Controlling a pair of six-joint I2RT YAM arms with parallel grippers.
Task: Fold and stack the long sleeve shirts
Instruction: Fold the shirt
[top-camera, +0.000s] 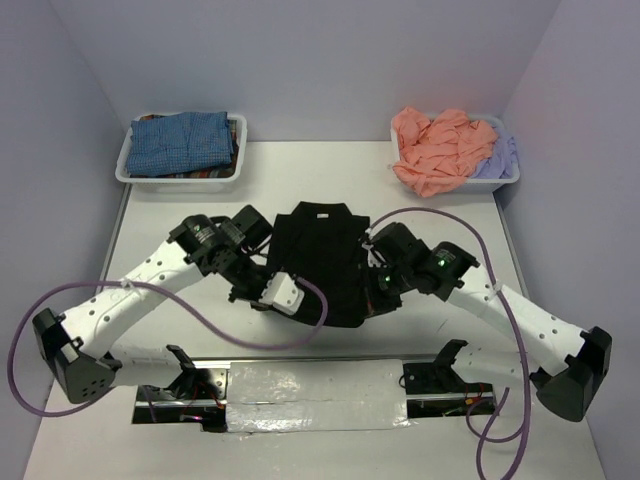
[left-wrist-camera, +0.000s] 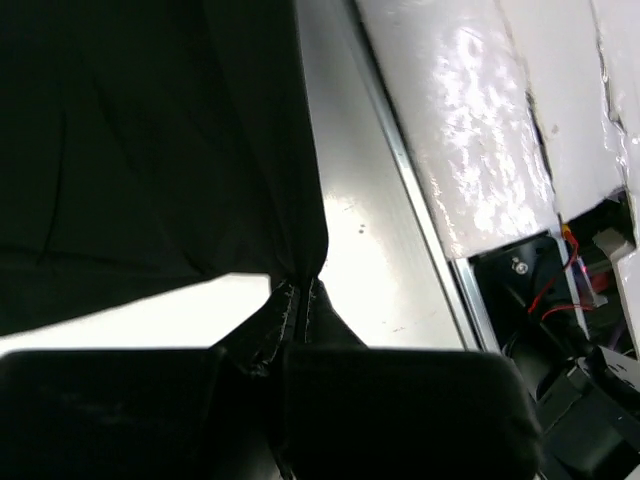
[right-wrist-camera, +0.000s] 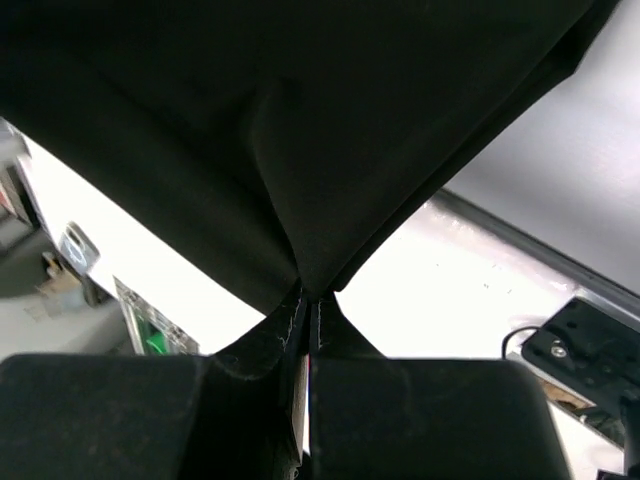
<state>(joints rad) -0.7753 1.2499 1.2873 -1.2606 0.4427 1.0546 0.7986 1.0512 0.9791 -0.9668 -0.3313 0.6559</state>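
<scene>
One white worktop (top-camera: 300, 170) is carrying everything, with the black shirt (top-camera: 325, 260) lying at its middle, collar pointing away from the arm bases and hem toward them. The shirt is looking like a narrow rectangle, so the sleeves are probably folded in already, though I cannot tell where they are sitting.

Two white bins are standing beyond the black shirt. The left bin (top-camera: 125, 170), off its far-left corner, is holding the blue-checked shirt (top-camera: 185, 142). The right bin (top-camera: 510, 180), off its far-right corner, is holding the crumpled salmon-pink shirt (top-camera: 440, 148) and the pale lavender one (top-camera: 500, 155).

The left claw (left-wrist-camera: 297, 300) is clamping shut on a pinch of black cloth at the shirt's near-left edge. The right claw (right-wrist-camera: 308, 300) is doing the same at the near-right edge. Cloth is tenting up from both pinches, so the hem is likely being raised to fold it toward the collar.

Both arms are covering the shirt's side edges from above. Black fingers against black cloth are blurring together in the wrist views. Something striped is peeking out under the checked shirt, too little to name.
</scene>
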